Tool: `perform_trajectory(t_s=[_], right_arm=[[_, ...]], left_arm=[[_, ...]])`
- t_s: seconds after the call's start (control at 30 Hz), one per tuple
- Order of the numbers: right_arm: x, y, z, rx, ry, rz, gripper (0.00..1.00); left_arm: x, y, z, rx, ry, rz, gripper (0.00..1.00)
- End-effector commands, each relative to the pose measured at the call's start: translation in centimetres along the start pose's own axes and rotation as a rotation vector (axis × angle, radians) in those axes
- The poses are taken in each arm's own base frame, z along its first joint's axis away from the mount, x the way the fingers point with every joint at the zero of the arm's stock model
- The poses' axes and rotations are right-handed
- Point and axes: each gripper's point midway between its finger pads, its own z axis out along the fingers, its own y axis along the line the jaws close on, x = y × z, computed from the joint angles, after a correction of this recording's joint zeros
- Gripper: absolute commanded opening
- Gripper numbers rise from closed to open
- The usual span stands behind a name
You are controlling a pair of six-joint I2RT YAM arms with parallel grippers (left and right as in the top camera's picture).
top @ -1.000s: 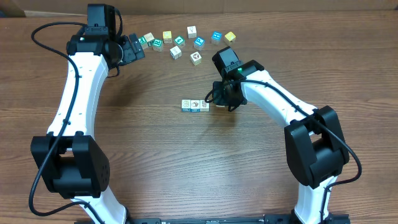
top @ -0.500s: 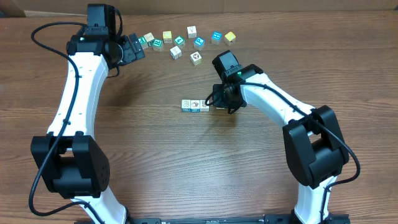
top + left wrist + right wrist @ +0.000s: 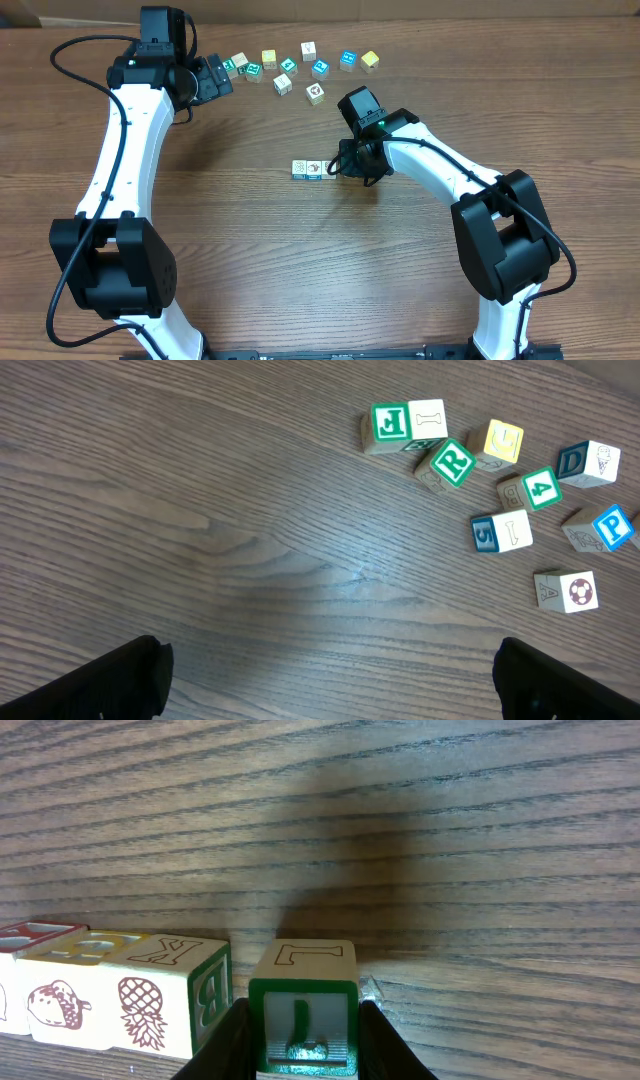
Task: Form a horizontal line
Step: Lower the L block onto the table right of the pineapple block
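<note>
A row of three white-faced picture cubes (image 3: 307,169) lies at the table's middle. In the right wrist view I see its pineapple cube (image 3: 165,995) and strawberry cube (image 3: 60,992). My right gripper (image 3: 347,163) is shut on the teal-green L cube (image 3: 303,990), low over the wood at the row's right end. A narrow gap separates it from the pineapple cube. In the overhead view the gripper hides the L cube. My left gripper (image 3: 214,80) is open and empty at the far left; its fingers (image 3: 330,685) hang over bare wood.
Several loose cubes (image 3: 300,68), green, blue, white and yellow, lie scattered along the back of the table. They also show in the left wrist view (image 3: 490,480) at upper right. A yellow cube (image 3: 370,59) is rightmost.
My right gripper has moved a little to the left with the L cube, closing in on the right end of the row. The left arm has not moved.
</note>
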Motion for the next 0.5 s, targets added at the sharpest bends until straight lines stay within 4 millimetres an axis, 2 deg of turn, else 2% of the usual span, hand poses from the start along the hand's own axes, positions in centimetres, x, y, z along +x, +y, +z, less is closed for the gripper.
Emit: perform_trajectory(t_s=[0.0, 0.47], right_arm=[[0.43, -0.04, -0.02, 0.005, 0.002, -0.003, 0.22], [0.36, 0.0, -0.02, 0.003, -0.001, -0.003, 0.26]], left_arm=[[-0.3, -0.44, -0.46, 0.012, -0.012, 0.011, 1.0], [-0.3, -0.44, -0.46, 0.012, -0.012, 0.011, 1.0]])
